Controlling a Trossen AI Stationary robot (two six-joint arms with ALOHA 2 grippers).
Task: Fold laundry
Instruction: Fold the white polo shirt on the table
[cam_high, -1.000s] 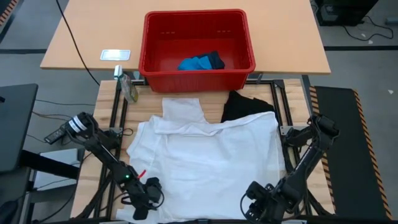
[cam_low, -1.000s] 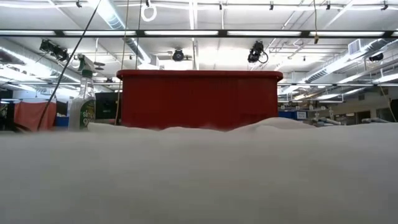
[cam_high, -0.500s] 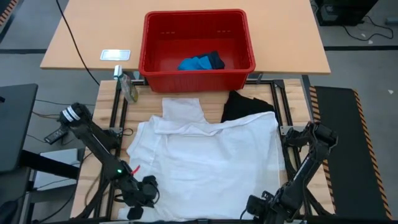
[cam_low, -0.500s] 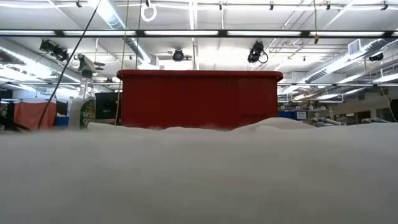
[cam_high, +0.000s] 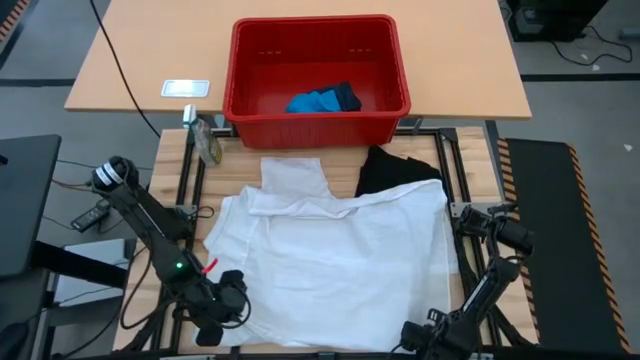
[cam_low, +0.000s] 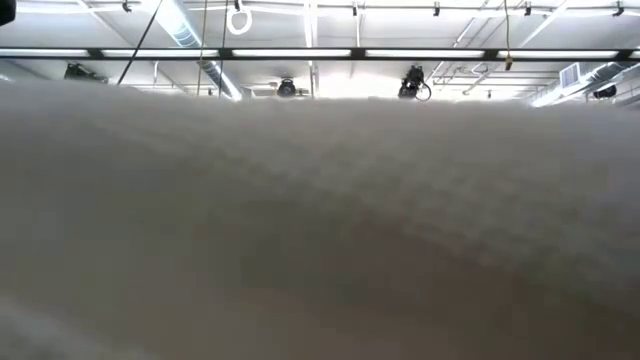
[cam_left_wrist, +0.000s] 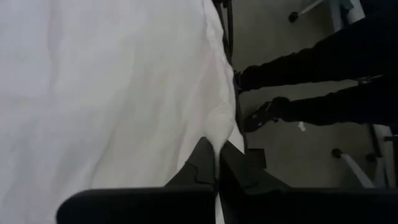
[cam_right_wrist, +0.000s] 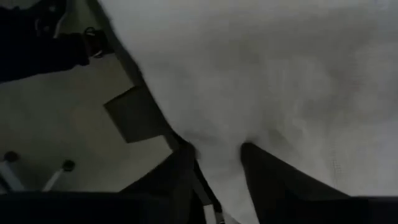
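Pinching white garment (cam_left_wrist: 112, 93), left hand (cam_left_wrist: 217, 163)

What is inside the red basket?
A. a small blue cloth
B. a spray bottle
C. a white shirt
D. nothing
A: in the high view, a small blue piece lies in the red basket, while the white garment is spread on the table in front of it.

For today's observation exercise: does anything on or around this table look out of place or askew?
Yes. A black shirt lies crumpled, half under the spread white garment, and a blue piece sits unfolded in the red basket. The white cloth blocks the low view.
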